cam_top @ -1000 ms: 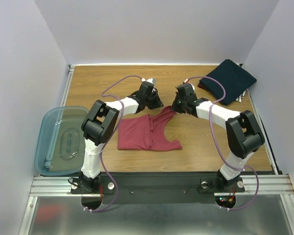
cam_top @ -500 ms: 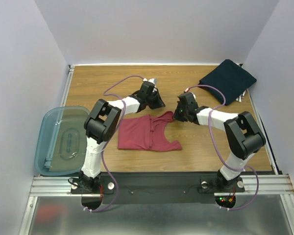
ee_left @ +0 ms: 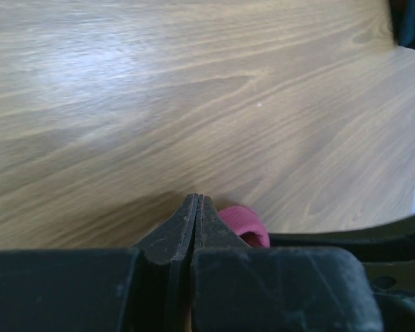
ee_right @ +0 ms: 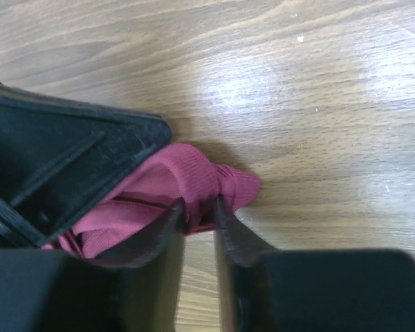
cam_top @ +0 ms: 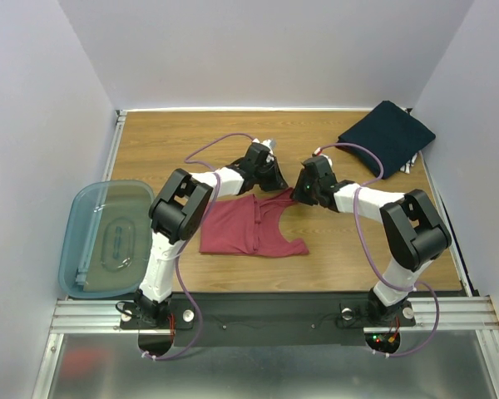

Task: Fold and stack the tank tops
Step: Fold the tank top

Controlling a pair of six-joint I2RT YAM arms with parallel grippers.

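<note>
left tool (ee_left: 198, 202): closer to right tool (ee_right: 199, 211) than a second ago, pressed together, red top (cam_top: 249, 229) peeking beside its tip; pinched or not, cannot tell. right tool: newly parted around that top. red top lies mid counter (cam_top: 191, 145); navy top (cam_top: 388, 137) unmoved, far right corner.

A robotics lab test cell is showing here: plain pale walls (cam_top: 258, 50) are boxing in a wood-grain table (cam_top: 166, 141) on three sides, two white-and-black arms (cam_top: 170, 220) are sitting bolted to an aluminium rail (cam_top: 87, 314) along its near edge, purple cables (cam_top: 224, 137) are looping off them, and small status lights (cam_top: 381, 339) are glowing under the right corner.
</note>
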